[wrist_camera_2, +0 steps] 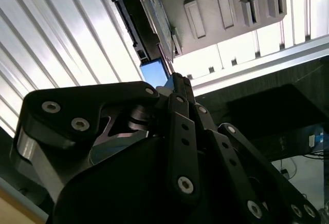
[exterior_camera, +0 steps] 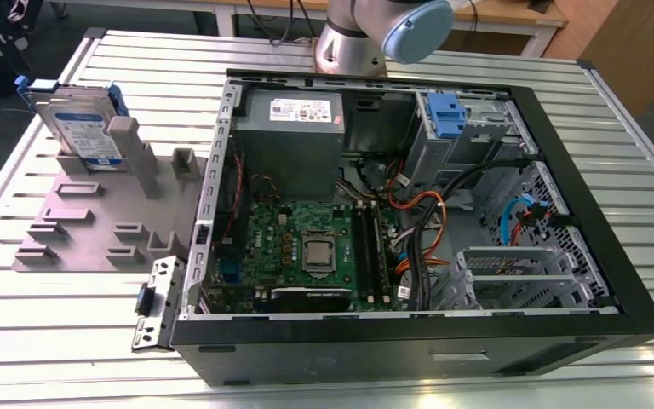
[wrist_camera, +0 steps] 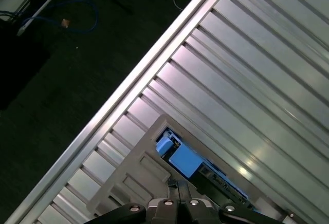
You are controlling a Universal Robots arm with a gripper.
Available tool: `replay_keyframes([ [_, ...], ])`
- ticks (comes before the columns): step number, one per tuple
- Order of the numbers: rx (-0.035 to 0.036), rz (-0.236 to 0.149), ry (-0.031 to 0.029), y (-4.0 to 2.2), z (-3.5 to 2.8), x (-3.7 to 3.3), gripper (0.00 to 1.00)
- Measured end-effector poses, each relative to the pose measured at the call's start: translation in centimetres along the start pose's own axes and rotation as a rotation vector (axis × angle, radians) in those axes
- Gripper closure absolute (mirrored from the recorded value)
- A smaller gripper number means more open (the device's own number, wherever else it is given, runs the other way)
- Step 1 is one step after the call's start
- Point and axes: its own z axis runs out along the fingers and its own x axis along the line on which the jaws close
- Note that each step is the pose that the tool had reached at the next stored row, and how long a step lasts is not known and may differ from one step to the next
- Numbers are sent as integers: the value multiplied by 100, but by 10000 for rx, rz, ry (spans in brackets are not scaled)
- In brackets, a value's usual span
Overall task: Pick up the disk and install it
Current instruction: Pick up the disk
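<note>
Gripper (wrist_camera: pixel 173 186) closed above disk (exterior_camera: pixel 81 128); disk stands on edge, long axis upright.

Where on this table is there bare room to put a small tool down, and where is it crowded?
In the exterior view, bare table slats lie in front of the grey fixture, left of the computer case, and along the case's right. Crowded: around the disk, inside the case.

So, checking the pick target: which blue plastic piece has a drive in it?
The disk standing upright in the grey stand outside the case; the blue clip inside holds none.
</note>
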Motion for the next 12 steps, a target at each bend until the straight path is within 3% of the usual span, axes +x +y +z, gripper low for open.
replay_keyframes([
  [12,-2,-147,7,0,0,0,89],
])
